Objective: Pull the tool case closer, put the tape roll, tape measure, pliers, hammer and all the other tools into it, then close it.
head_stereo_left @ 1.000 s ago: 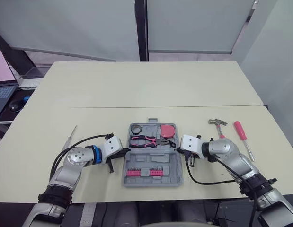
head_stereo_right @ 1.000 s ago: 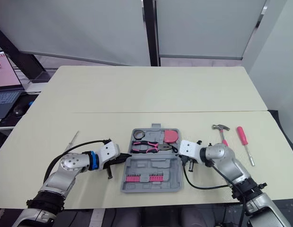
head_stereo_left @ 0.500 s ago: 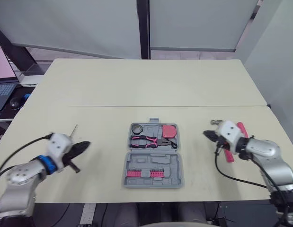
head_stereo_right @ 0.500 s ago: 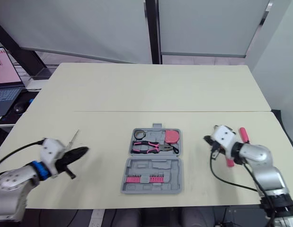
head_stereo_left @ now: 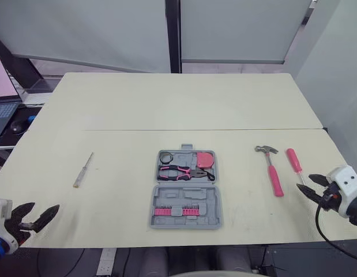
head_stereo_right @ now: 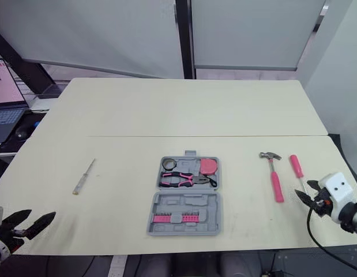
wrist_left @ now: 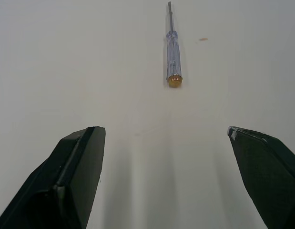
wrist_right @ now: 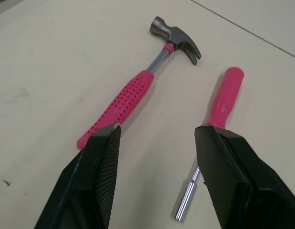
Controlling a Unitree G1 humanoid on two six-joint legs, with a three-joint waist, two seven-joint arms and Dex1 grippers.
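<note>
Right tool (head_stereo_left: 309,184), wide open and empty at the surface's (head_stereo_left: 166,109) 4 o'clock edge, is right of the pink hammer's (head_stereo_left: 272,170) handle, beside the pink screwdriver (head_stereo_left: 293,161), 3 o'clock of the open tool case (head_stereo_left: 185,199); left tool (head_stereo_left: 42,208), wide, at 8 o'clock.

A pale counter (head_stereo_left: 166,104), two tops meeting at a seam (head_stereo_left: 224,129) across its middle, stands before grey wall panels (head_stereo_left: 86,29) split by a dark post (head_stereo_left: 173,34). Off its left edge sits an open laptop (head_stereo_left: 4,92) with a pink-lit screen, a dark mouse (head_stereo_left: 18,127) near it.
</note>
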